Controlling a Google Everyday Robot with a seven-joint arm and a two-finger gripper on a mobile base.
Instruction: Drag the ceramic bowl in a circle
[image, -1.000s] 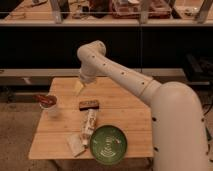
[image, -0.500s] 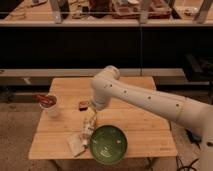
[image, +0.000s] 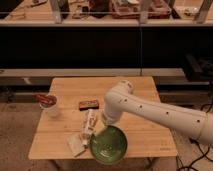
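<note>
The ceramic bowl (image: 109, 146), glossy green with pale rings inside, sits right at the front edge of the wooden desk (image: 67, 87), about midway along it. Its rim appears to reach that edge, so any circle would likely have to curve back toward the desk's middle. The white arm bends down from the right and puts the gripper (image: 102, 130) at the bowl's far-left rim. That is a sensible place, I judge, for hooking the wall of a wide dish that cannot be clasped whole. The fingers stand spread wide and hold nothing; whether one already touches the rim cannot be told. Just beside that rim lie an elongated white packet (image: 90, 121) and a crumpled pale wrapper (image: 76, 144). They are close enough that a sweep to the left could push them along. A dark snack bar (image: 88, 104) lies farther back. A small white cup (image: 51, 107) with red contents stands well apart at the left.
</note>
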